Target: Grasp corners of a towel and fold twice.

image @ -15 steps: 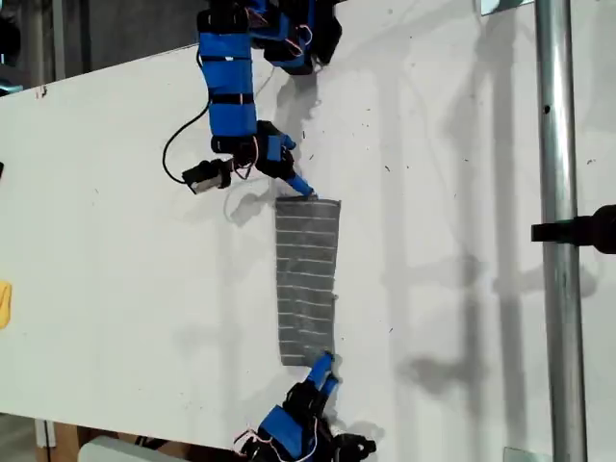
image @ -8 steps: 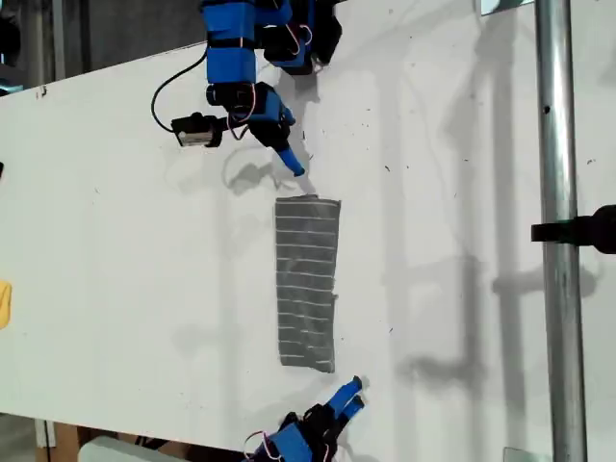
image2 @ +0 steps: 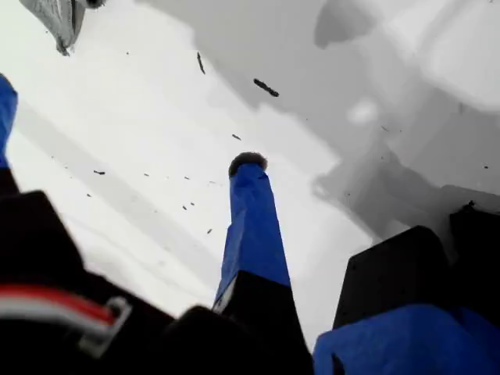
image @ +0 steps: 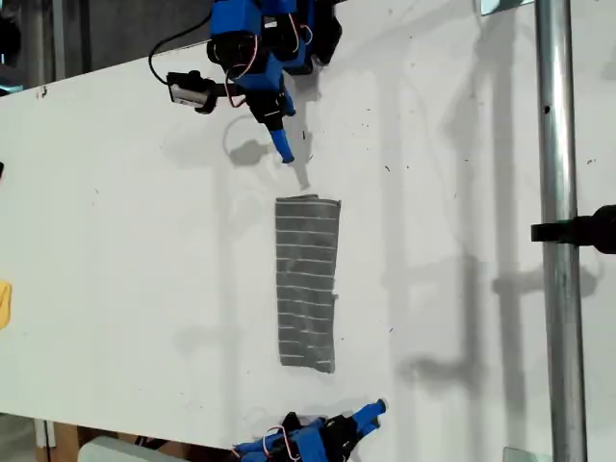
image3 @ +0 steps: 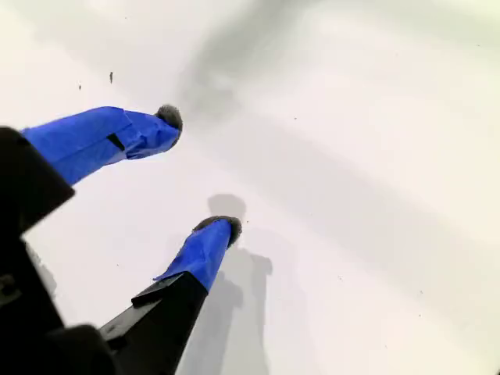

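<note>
The dark grey towel (image: 308, 279) with thin white stripes lies folded into a narrow strip on the white table (image: 115, 241); nothing holds it. Its upper corners (image: 281, 201) point toward my first gripper (image: 285, 152), which hovers apart from the cloth, near the exterior view's top. In the first wrist view that gripper (image2: 125, 141) is open and empty, with a tip of the towel (image2: 58, 23) far ahead. My second gripper (image: 378, 409) sits at the exterior view's bottom edge, off the towel's lower end. It (image3: 195, 172) is open over bare table.
A metal pole (image: 558, 241) with a black clamp (image: 587, 229) crosses the exterior view's right side. A small yellow object (image: 4, 303) shows at the exterior view's left edge. Dark specks (image2: 266, 86) dot the table near my first gripper.
Both grippers have let go of the towel's ends and drawn away. The first went toward the exterior view's top; the second went to the bottom edge and swung right. The towel stayed folded.
</note>
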You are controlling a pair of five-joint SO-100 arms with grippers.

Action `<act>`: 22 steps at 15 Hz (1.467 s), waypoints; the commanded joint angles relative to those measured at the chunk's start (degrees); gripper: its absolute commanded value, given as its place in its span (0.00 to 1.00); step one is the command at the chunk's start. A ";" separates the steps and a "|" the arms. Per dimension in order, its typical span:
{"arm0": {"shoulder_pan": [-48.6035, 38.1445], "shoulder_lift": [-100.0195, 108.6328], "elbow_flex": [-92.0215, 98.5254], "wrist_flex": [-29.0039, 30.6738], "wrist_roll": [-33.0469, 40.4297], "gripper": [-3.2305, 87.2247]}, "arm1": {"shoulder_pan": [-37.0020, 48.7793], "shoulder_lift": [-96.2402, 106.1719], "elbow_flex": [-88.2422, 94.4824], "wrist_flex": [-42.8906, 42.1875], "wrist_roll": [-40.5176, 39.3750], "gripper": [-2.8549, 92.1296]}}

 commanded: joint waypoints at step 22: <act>-4.83 0.35 -1.76 0.00 6.24 0.27 | 10.46 -50.80 -35.24 -8.88 -6.06 0.03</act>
